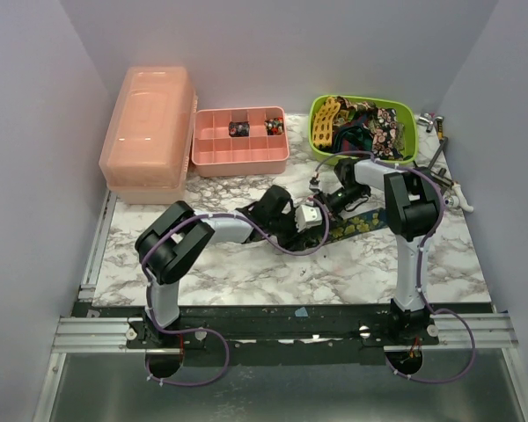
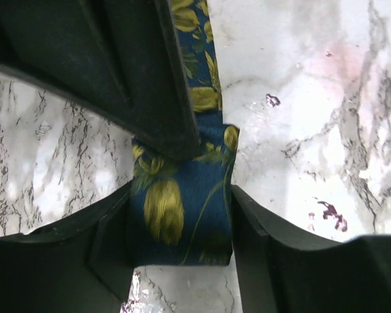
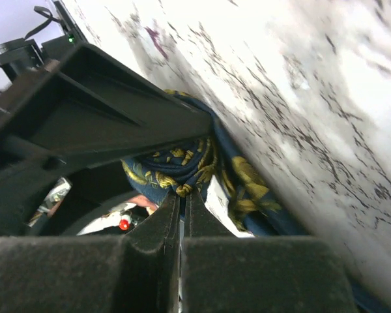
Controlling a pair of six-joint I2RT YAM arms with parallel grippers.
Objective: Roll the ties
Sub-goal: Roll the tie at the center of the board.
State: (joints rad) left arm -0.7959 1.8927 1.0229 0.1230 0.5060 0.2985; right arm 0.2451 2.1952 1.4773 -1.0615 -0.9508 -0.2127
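A navy tie [image 1: 363, 226] with yellow flowers lies on the marble table [image 1: 246, 272], a little right of centre, and both arms meet over its left end. The left gripper [image 2: 181, 195] straddles that end. Its two fingers [image 2: 114, 251] press against the opposite edges of the fabric, so it seems to be clasping the tie across its width, though the contact is hard to judge from the wrist view. Between those fingers the tie is doubled over into a short fold, and the rest of its length runs away across the marble. The right gripper [image 3: 182, 195] comes in from the far side with its jaws drawn almost together, pinching a bunched bit of the folded cloth at their tips. One of its fingers lies across the tie just beyond the left gripper. At the back right of the table a green basket [image 1: 320, 141] holds a heap of other ties [image 1: 374, 123]. A pink tray [image 1: 213, 158] with compartments stands at the back centre, and a pink lidded box [image 1: 150, 127] is just beside it on the left.
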